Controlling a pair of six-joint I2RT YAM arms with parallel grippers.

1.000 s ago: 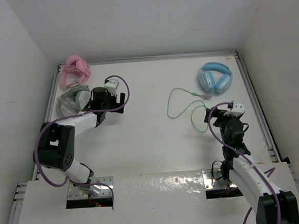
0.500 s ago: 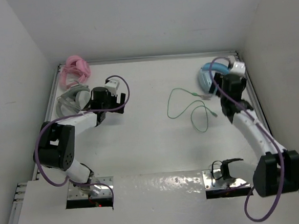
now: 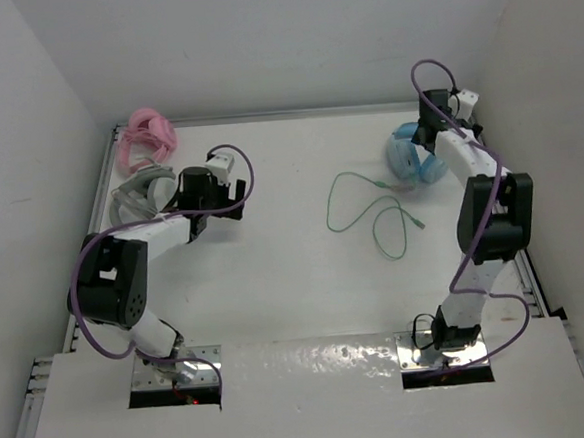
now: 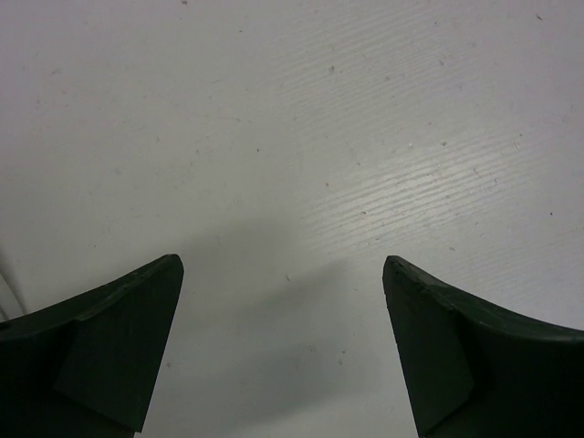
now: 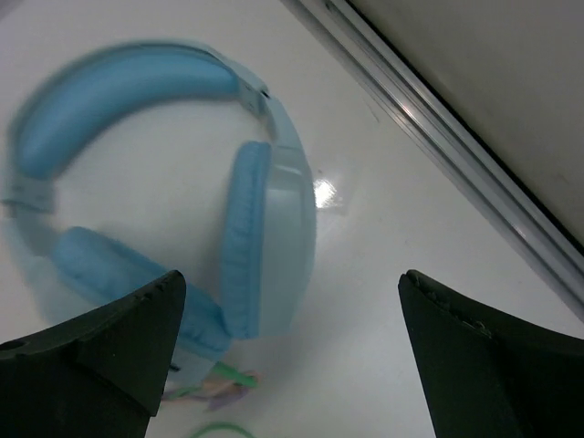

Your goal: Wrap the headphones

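Observation:
The light blue headphones lie flat at the far right of the table. Their pale green cable trails in loose loops toward the middle. My right gripper hovers over the headphones, open and empty. In the right wrist view its fingers straddle one ear cup, and the blue headband arcs to the upper left. The cable's plug end shows just below the cup. My left gripper is open and empty over bare table at the left, as the left wrist view shows.
Pink headphones sit in the far left corner, with grey-white headphones just in front of them, beside my left arm. A metal rail runs along the table's right edge, close to the blue headphones. White walls enclose the table.
My right arm swung from the near right of the table out to the far right, over the blue headphones. The left arm has barely moved. The cable lies as before.

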